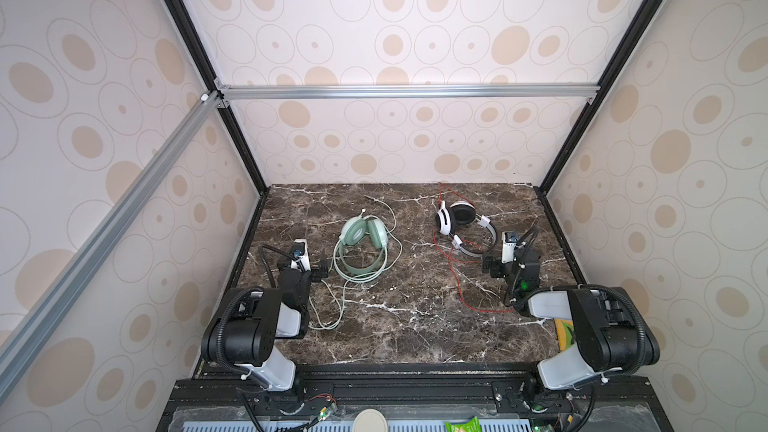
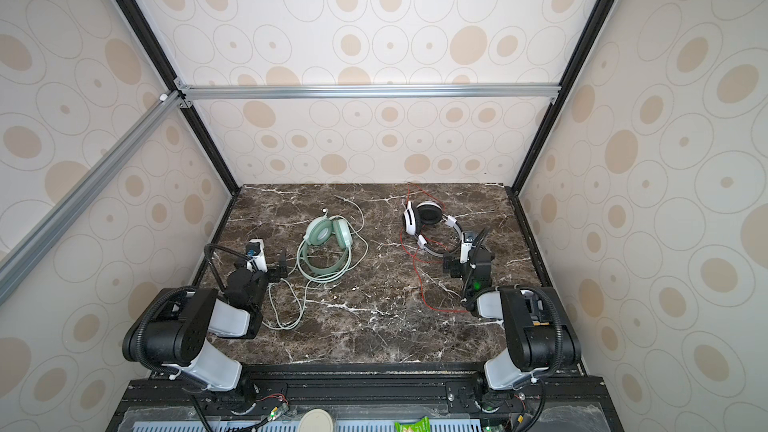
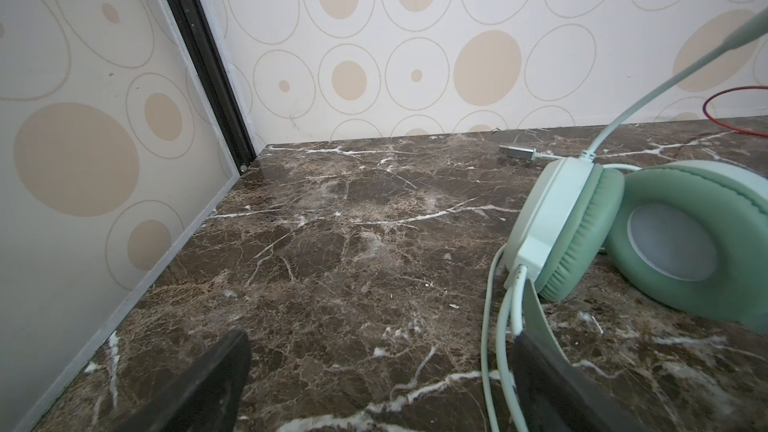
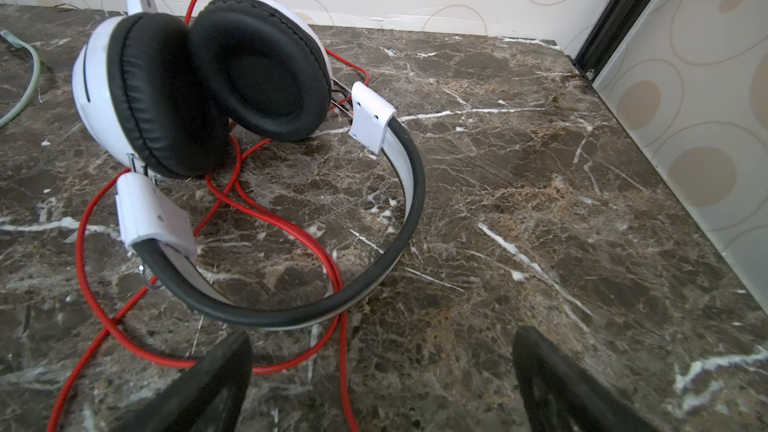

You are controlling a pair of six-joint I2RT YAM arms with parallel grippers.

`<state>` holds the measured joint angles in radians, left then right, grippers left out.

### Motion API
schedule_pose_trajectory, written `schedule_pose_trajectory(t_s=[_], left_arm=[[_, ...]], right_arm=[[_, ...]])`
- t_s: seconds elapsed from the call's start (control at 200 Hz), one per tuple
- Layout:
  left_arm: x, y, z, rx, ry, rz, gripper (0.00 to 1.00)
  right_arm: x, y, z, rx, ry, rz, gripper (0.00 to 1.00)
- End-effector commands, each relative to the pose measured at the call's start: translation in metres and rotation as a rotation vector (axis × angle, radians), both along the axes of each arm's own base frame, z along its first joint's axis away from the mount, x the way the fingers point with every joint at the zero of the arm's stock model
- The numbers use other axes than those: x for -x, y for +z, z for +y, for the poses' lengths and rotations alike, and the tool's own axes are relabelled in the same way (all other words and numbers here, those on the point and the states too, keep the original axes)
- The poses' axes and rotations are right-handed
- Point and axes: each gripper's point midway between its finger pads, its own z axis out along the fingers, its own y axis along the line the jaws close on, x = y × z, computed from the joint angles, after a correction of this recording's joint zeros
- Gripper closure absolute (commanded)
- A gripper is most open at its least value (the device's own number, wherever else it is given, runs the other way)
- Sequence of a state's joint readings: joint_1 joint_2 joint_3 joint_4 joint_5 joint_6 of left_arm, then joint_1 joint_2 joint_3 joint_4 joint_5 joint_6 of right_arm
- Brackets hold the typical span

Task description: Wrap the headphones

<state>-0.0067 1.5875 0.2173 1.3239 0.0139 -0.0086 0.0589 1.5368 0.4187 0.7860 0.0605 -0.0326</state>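
Marble tabletop [image 1: 415, 326]; all fingers [image 3: 208, 380] wide, empty.

2 headphones [image 1: 363, 249] flat, cables loose

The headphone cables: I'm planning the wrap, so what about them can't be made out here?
- Red cable: its free end; in both top views it runs under the right arm.
- Pale green cable: in a top view a stretch is hidden behind the left hand; contact unclear.
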Motion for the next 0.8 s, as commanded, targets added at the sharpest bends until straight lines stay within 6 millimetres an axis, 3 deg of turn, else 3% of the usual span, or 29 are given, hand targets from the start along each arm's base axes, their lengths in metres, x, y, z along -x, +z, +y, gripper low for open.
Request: schedule_pose_trajectory(t_s=[0.0,0.34,0.445,0.525,0.565,0.63,0.68,0.745,0.795], left_arm=[[-0.005,0.011,0.002,-0.004,0.003,-0.035,0.02],[-0.002,0.014,0.002,-0.002,0.004,-0.048,0.02],[0.016,0.051,0.02,-0.003,0.18,-0.088,0.02],[0.031,0.115,0.034,0.265,0.295,-0.198,0.02],[0.037,0.149,0.018,0.332,0.193,-0.265,0.02],[0.045,0.189,-0.021,0.396,0.014,-0.301,0.02],[0.047,0.198,-0.058,0.386,-0.093,-0.227,0.02],[0.051,0.197,-0.106,0.322,-0.217,-0.104,0.02],[0.055,0.182,-0.121,0.329,-0.248,0.026,0.02]], right_arm=[[-0.001,0.003,0.001,0.015,0.004,-0.015,0.0],[-0.002,0.004,-0.002,0.001,-0.014,-0.019,0.0],[0.02,0.041,0.005,0.021,0.006,-0.122,0.0],[0.03,0.072,0.005,-0.07,-0.035,-0.121,0.0],[0.029,0.086,-0.007,-0.209,-0.153,-0.162,0.0],[0.036,0.087,-0.032,-0.431,-0.393,-0.16,0.0],[0.041,0.09,-0.033,-0.518,-0.407,-0.121,0.0],[0.04,0.108,-0.001,-0.561,-0.175,-0.108,0.0],[0.044,0.117,0.018,-0.621,-0.077,-0.092,0.0]])
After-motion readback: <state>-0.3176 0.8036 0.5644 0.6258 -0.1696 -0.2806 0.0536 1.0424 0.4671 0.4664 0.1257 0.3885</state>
